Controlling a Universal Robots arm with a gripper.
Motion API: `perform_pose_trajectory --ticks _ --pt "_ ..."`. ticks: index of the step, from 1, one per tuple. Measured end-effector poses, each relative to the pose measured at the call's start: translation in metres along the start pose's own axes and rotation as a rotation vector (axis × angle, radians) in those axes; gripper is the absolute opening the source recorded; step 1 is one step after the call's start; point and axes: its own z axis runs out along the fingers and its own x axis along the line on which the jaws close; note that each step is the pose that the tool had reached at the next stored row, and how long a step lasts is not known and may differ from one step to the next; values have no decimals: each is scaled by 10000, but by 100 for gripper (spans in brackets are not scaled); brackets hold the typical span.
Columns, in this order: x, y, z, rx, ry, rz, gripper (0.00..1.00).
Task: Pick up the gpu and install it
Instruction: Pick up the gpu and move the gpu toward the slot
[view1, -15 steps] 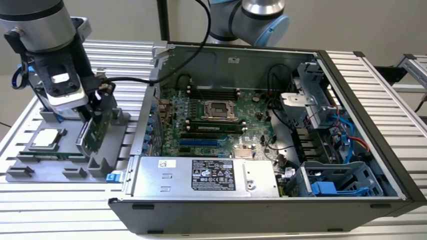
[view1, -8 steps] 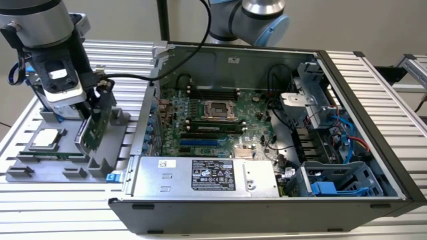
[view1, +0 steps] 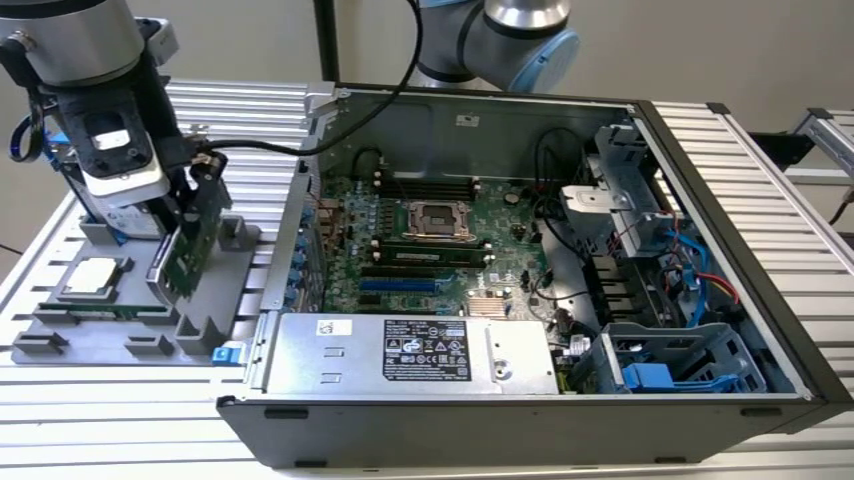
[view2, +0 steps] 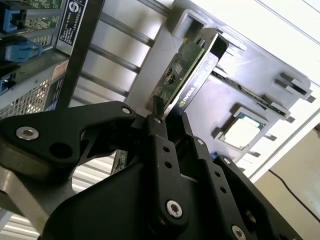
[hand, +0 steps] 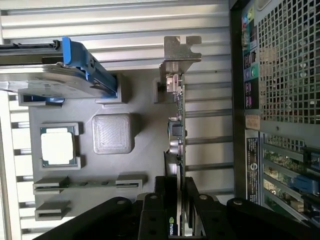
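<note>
Grip on the gpu (view1: 188, 252) comes from the pincer (view1: 187, 215), clamped on the card's upper edge, one finger on each face; in the second wrist view the gpu (view2: 189, 67) runs out from between the black fingers (view2: 159, 145), green board on one side and black shroud on the other; in the first wrist view it is seen edge-on (hand: 179, 132) with its silver bracket (hand: 181, 54) at the far end. The card stands on edge, slightly tilted, at the side of the grey tray (view1: 80, 345) nearest the case (view1: 747, 300); whether its lower edge sits in the tray's slot I cannot tell. On the tray lie a chip (view1: 91, 276), square and silver-topped, and beside it a thin memory stick (view1: 94, 311); the first wrist view shows the chip (hand: 57, 148), the stick (hand: 80, 184) and a drive (hand: 65, 82) with blue rails, well apart from the card. The tray rests on a ribbed metal counter (view1: 107, 430); just beside it, on the exterior view's right, the open case shows its motherboard (view1: 427, 245) and, along the near side, a silver power supply (view1: 400, 352).
</note>
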Motion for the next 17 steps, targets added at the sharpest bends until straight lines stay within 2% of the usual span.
perform_pose_trajectory --ticks 17 --pt "-3 3 -148 0 0 0 0"
